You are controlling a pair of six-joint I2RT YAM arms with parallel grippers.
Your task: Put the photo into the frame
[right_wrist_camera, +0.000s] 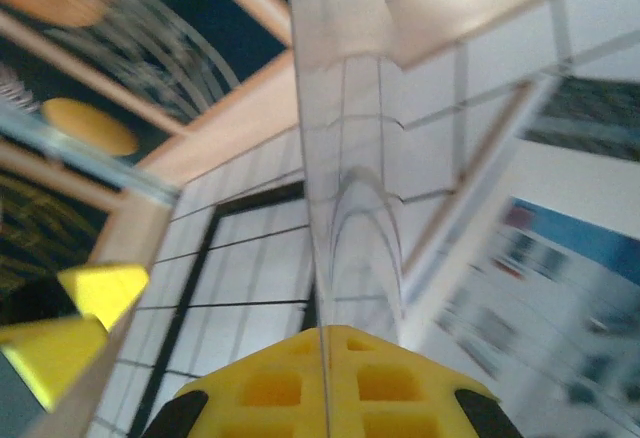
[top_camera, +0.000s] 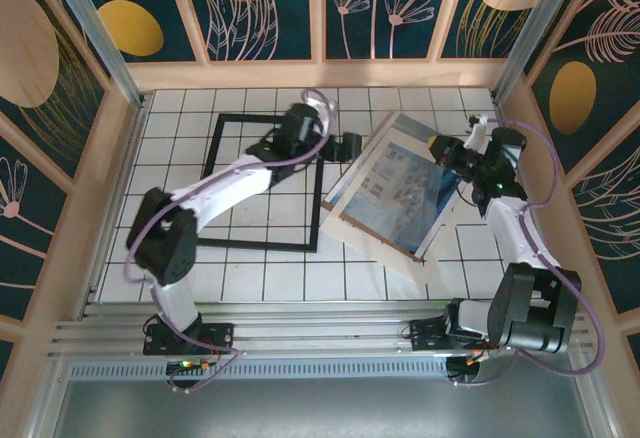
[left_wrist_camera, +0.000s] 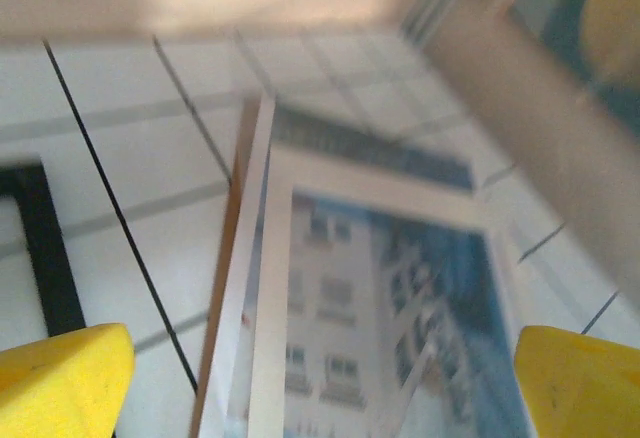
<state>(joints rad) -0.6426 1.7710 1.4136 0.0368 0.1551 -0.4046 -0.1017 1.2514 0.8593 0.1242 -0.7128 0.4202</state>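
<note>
The photo (top_camera: 400, 190), a blue-toned print of pale buildings, lies tilted in a stack at the right of the tiled table; it is blurred in the left wrist view (left_wrist_camera: 370, 298). The black frame (top_camera: 262, 245) lies flat to its left, with one corner visible (left_wrist_camera: 45, 248) and its side (right_wrist_camera: 185, 298). My left gripper (top_camera: 350, 146) hovers open at the stack's left edge, its yellow fingertips (left_wrist_camera: 60, 378) wide apart over the photo (left_wrist_camera: 320, 388). My right gripper (top_camera: 462, 156) is shut (right_wrist_camera: 325, 343) on the edge of a thin clear sheet (right_wrist_camera: 345, 208), held edge-on above the stack.
A brown backing board (left_wrist_camera: 222, 288) lies under the photo, its edge jutting out at the stack's left (top_camera: 385, 243), and a cream mat border lies on top of the photo. Wooden walls (top_camera: 320, 73) and metal posts (top_camera: 100, 33) enclose the table on three sides.
</note>
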